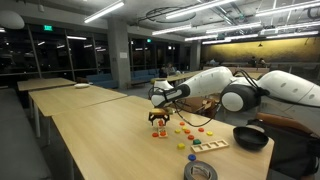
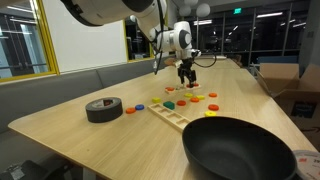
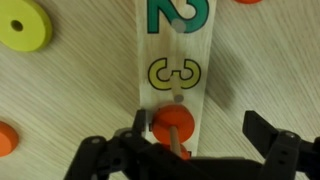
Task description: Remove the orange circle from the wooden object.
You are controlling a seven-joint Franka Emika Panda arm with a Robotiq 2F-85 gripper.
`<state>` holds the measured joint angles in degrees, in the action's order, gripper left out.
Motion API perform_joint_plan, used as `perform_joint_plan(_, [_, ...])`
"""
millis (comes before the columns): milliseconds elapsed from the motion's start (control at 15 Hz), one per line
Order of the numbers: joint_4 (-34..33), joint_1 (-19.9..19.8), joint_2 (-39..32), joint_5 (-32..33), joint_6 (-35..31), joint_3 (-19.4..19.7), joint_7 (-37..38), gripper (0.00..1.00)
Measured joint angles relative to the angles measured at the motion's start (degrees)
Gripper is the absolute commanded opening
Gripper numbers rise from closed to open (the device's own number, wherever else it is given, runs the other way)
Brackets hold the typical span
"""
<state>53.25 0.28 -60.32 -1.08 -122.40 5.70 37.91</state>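
Wrist view: orange circle [image 3: 172, 124] on wooden object [image 3: 176, 141], within parted hand [image 3: 197, 130].

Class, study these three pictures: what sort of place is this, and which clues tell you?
Probably an open-plan office or campus study hall, at night. The clues are the rows of long pale wooden tables, the bright ceiling strip lights and the tall dark glass windows.
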Motion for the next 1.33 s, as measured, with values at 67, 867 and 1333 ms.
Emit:
perform_joint_plan(67, [-0.3,0.0,-0.2,0.0,0.2,0.0,0.0,1.00])
perform_joint_plan(867, [-2.9,0.0,-1.2,0.0,1.8,0.0,0.0,0.75])
perform_joint_plan(1333, [-3.5,0.0,-1.3,0.0,1.8,0.0,0.0,0.27])
